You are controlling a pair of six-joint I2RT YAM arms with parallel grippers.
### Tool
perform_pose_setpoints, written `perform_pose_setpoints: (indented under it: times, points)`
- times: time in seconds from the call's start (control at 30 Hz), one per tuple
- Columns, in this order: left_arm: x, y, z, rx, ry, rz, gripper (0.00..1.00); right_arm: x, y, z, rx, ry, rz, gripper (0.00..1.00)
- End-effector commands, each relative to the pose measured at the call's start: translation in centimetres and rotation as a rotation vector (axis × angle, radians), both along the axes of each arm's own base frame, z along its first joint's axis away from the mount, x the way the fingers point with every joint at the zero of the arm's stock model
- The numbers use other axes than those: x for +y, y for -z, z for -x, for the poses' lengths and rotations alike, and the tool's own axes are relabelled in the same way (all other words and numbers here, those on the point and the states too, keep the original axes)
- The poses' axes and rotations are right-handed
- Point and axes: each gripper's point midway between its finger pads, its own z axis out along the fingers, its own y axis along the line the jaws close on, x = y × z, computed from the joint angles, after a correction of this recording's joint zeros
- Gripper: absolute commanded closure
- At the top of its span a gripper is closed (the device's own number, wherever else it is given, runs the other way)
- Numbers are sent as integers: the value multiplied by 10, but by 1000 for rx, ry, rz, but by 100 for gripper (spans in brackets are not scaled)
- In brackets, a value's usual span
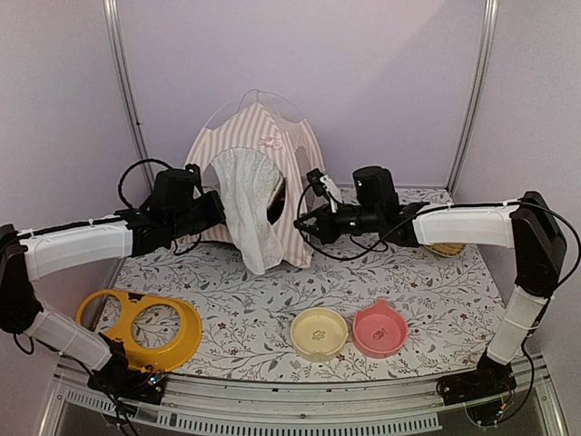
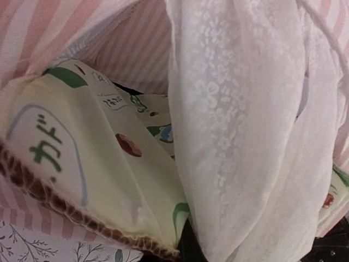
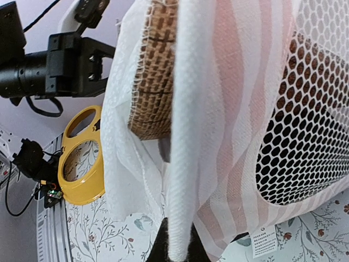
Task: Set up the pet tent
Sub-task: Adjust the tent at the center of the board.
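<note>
The tent (image 1: 259,136) stands at the back of the table (image 1: 408,291); my right claw (image 3: 174,248) pinches its white doorway edge, my left claw (image 1: 221,207) is pressed together opposite, so I'd pull gently and evenly.

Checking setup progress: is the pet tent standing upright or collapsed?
Upright: the pet tent stands peaked on the table, clear poles arching over its top.

One high overview, two wrist views hard against the pet tent (image 1: 272,127).
The top camera looks down and forward from behind the near edge of the surface (image 1: 254,291). Left wrist faces the tent's opening, right wrist its side; top and right share the yellow stand (image 1: 186,341).
</note>
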Motion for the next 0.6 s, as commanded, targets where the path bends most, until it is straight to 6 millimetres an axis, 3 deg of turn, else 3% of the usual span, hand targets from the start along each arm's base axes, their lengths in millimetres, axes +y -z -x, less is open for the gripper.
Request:
perform_pose_setpoints:
  times: [0.0, 0.13, 0.23, 0.37, 0.57]
  points:
    - [7, -4, -17, -61, -67, -145, 100, -3, 17, 53, 64, -183, 38, 100]
    - [-8, 31, -25, -8, -32, -272, 100, -13, 34, 58, 76, -164, 83, 100]
    - [-23, 60, -27, 37, 2, -331, 100, -15, 37, 63, 89, -179, 79, 100]
    - [-23, 102, -30, 124, -11, -383, 100, -16, 34, 69, 94, -200, 58, 100]
    - [-31, 119, -34, 160, 19, -388, 100, -24, 47, 73, 136, -208, 75, 100]
